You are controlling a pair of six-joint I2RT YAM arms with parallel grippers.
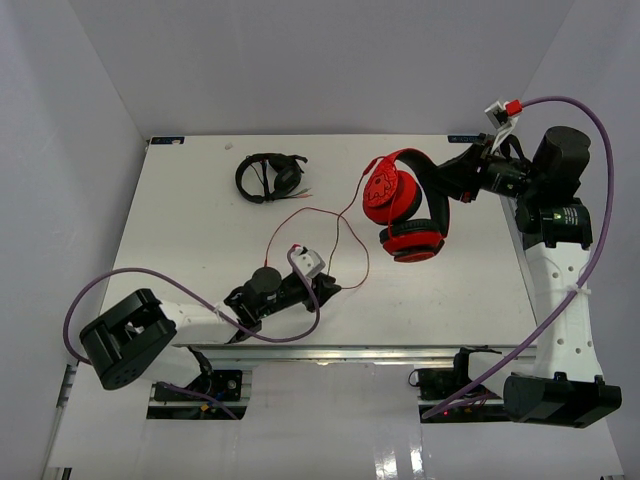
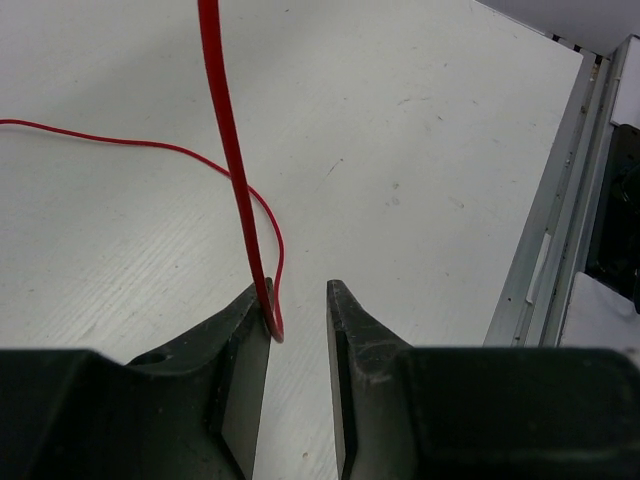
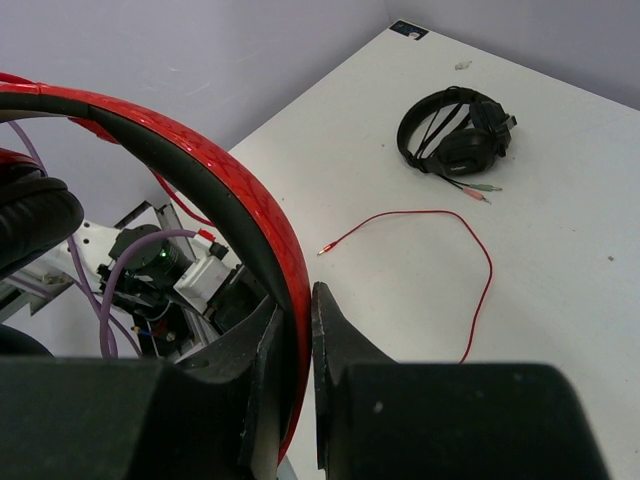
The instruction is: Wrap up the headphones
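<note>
Walls [image 1: 90, 110] shut in the bench [image 1: 180, 230] at 9, 12 and 3 o'clock. Black headphones [image 1: 270, 178] sit at 11; the headphones [image 1: 405, 210] hang at 2, their cable [image 1: 305, 210] straggling across the middle. Bare room lies at 9 and at 4.

White tabletop [image 1: 180, 230] w/ scuffs, plain grey walls [image 1: 320, 60] on 3 sides, metal rail [image 1: 400, 352] at near edge

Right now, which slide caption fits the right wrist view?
Right claw shut on the red headphones at the headband; red cable loose on the table, black headphones beyond.
</note>
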